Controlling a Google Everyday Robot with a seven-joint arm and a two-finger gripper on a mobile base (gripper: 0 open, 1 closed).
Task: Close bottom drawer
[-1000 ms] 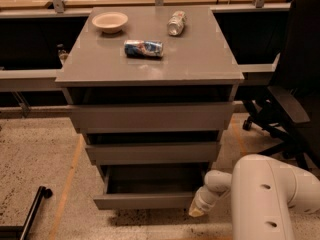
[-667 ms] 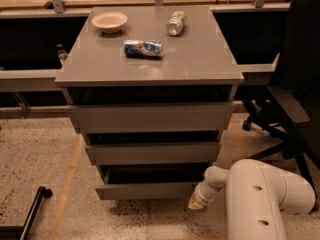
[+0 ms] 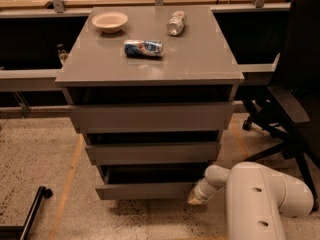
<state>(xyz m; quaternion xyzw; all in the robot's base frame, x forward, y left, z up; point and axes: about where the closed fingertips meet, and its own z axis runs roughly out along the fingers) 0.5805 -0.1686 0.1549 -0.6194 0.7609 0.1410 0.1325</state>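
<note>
Camera view looks down on a grey cabinet (image 3: 150, 59) with three drawer fronts stacked under its flat top. The bottom drawer (image 3: 145, 190) sits at lower centre of the frame, the lowest of the three, with a plain matte grey front and no handle. It is not fully home: its front stands a little proud of the middle drawer front (image 3: 152, 152), and a dark strip of its interior shows above the front's top edge.

The gripper (image 3: 196, 199) is at the lower right corner of that drawer front, right against it, at the end of a thick white arm (image 3: 260, 199) that fills the lower right of the frame. Whether the gripper is spread or pressed together is not readable from this angle.

A second ago the drawer was pulled well out, with a broad stretch of its box interior exposed. Now only the narrow strip remains, and the arm has moved inward with the front. The things on the cabinet top have not shifted.

On the top lie a pale bowl (image 3: 109, 21) at upper left, a silver can (image 3: 176, 23) on its side, and a dented can (image 3: 143, 48) with a blue and white label. No writing on any of them can be read. A black office chair (image 3: 295, 84) stands at the right edge.
</note>
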